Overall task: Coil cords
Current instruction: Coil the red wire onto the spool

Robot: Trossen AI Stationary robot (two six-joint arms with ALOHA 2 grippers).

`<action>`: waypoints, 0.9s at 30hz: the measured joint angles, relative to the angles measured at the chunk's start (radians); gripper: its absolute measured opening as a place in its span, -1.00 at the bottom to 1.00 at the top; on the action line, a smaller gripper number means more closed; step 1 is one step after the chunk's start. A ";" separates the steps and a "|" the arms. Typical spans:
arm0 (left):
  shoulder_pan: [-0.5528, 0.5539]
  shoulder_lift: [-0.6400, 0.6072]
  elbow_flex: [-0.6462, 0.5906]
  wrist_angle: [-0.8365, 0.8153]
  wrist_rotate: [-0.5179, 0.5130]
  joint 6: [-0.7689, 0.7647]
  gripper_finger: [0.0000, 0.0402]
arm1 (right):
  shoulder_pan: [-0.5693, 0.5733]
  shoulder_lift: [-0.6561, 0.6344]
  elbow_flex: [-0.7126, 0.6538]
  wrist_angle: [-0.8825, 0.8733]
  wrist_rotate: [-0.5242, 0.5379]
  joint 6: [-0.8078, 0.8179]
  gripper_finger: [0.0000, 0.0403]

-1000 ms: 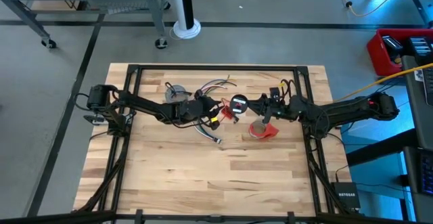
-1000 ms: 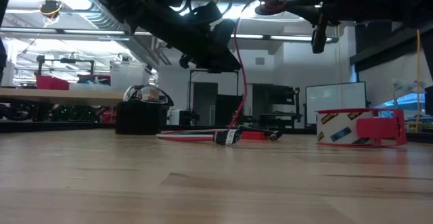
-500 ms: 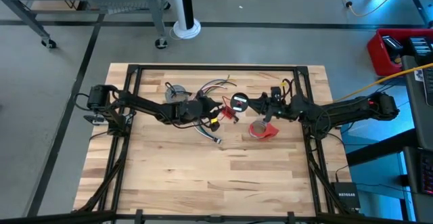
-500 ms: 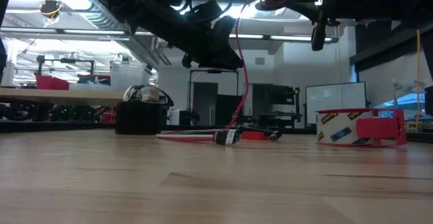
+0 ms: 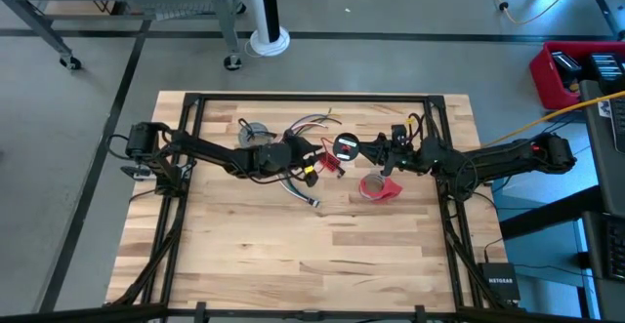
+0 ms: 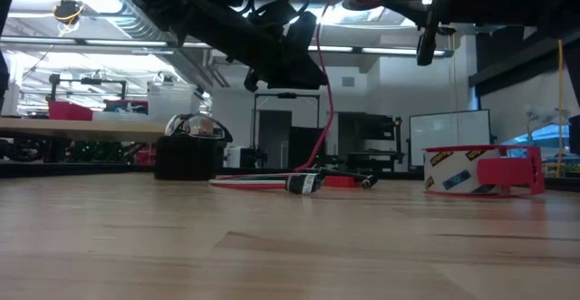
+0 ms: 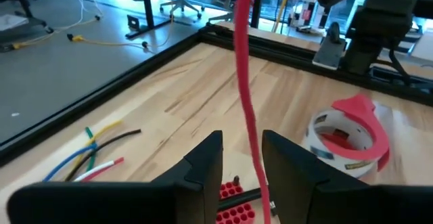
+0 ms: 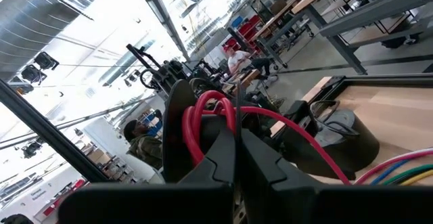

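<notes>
The cord bundle (image 5: 311, 120) lies near the middle of the table, slightly toward its far edge. Its plug end (image 6: 304, 184) rests on the wood, and its loose coloured wire ends (image 5: 314, 122) fan out toward the far edge. One red strand (image 6: 322, 91) rises steeply from the plug end to the two grippers, so the bundle's long axis runs partly flat on the table and partly near vertical.

The right gripper (image 8: 233, 149) is raised above the table, right of centre. Its fingers are pressed together on a black round spool with the red strand (image 8: 206, 126) wound on it, apparently to anchor the start of a coil.

The left gripper (image 7: 240, 160) is raised just left of it. Its fingers stand apart with the red strand (image 7: 245, 82) passing between them, seemingly guided rather than clamped; whether they touch it cannot be told. This arrangement would let the cord slide through as loops are formed.

A red tape roll (image 5: 376, 187) sits on the table near the right arm. A black round canister with a grey top (image 5: 255, 130) lies near the far edge, left of the wire ends.
</notes>
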 joint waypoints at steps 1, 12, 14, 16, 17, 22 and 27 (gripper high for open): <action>0.001 0.000 0.000 0.000 0.000 -0.006 -0.51 | 0.000 0.000 0.000 0.000 0.000 0.000 -0.96; 0.004 0.085 0.000 0.117 0.011 -0.027 -0.51 | 0.000 0.000 0.001 -0.004 -0.007 -0.001 -0.96; 0.004 0.085 0.000 0.121 0.010 -0.035 -0.51 | 0.000 0.000 0.001 -0.004 -0.008 -0.001 -0.96; 0.004 0.085 0.000 0.117 0.010 -0.035 -0.51 | 0.000 0.000 0.001 -0.004 -0.008 -0.001 -0.96; 0.004 0.085 0.000 0.116 0.010 -0.038 -0.51 | 0.000 0.000 0.001 -0.004 -0.008 -0.002 -0.96; 0.004 0.089 0.000 0.113 0.010 -0.056 -0.51 | 0.000 0.000 0.001 -0.003 -0.008 -0.017 -0.96; 0.004 0.089 0.000 0.115 0.010 -0.057 -0.54 | 0.000 0.000 0.001 -0.003 -0.008 -0.017 -0.96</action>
